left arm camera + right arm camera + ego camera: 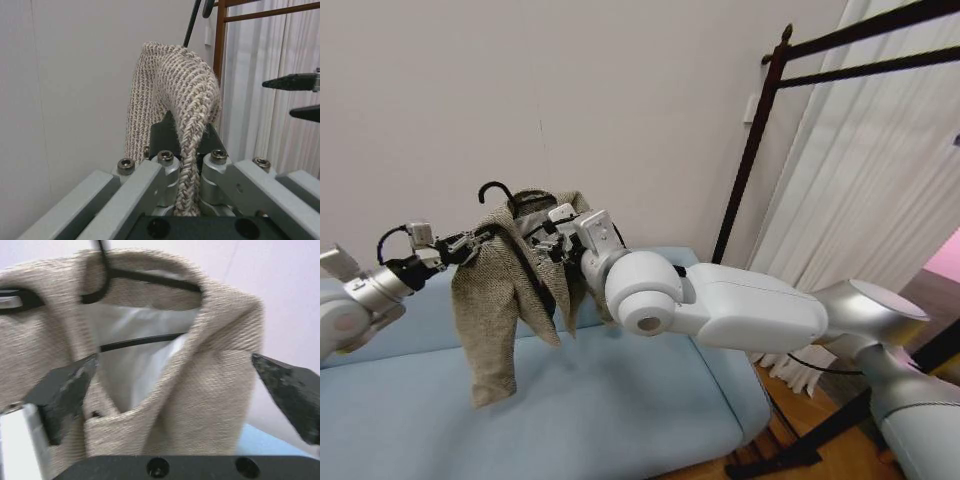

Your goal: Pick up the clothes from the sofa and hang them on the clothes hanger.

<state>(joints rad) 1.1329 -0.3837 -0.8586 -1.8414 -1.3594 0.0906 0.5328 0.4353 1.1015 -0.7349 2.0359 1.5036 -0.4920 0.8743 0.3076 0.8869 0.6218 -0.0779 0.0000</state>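
Got the left tool (470, 245) pinched shut on a knit edge of the beige jacket (505, 300), up at the shoulder, well above the sofa (620, 410) seat. Holding the right tool (173, 361) with fingers spread wide apart, one either side of the collar, close in but with no real grip to be seen, also above the sofa and nearer its middle. Looks already threaded onto a black hanger (498, 190), hook poking up over the collar, one sleeve dangling toward the sofa cushions, contact hard to tell. So, pickup part: pretty much done, going by the bulk of the garment being up off the sofa. Hanging part: not done yet. Can see the dark clothes rack (752, 140) standing just off the sofa's right end, in front of the white curtain (860, 190), with the hook nowhere near its rails. Guessing roughly halfway, then. Left to do, by my reckoning: getting a proper hold near the hook, carrying the whole lot out past the sofa's right end, raising it to rail height, dropping the hook over a rail, then letting go with both. Worth watching for the jacket sliding off the hanger on the way, being gripped by one shoulder only.
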